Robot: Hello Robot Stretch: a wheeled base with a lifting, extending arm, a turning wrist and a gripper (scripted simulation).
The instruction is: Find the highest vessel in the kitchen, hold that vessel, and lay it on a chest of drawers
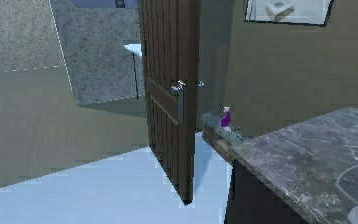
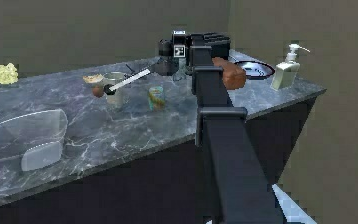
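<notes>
The arm (image 2: 225, 135) reaches over the tabletop (image 2: 87, 135). The hand (image 2: 127, 80) lies close to a glass vessel (image 2: 115, 84) and a small cup (image 2: 155, 95), both standing on the tabletop. Whether the hand holds anything cannot be told. The search appears complete. A confirmed grasp, the lift and the transfer to a chest of drawers remain.

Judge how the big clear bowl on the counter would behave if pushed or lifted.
The clear bowl looks like glass, so it is probably rigid and breakable. It is wide and low, so a push would likely slide it along the marble counter rather than tip it. Its smooth wall may be slippery to grip.
</notes>
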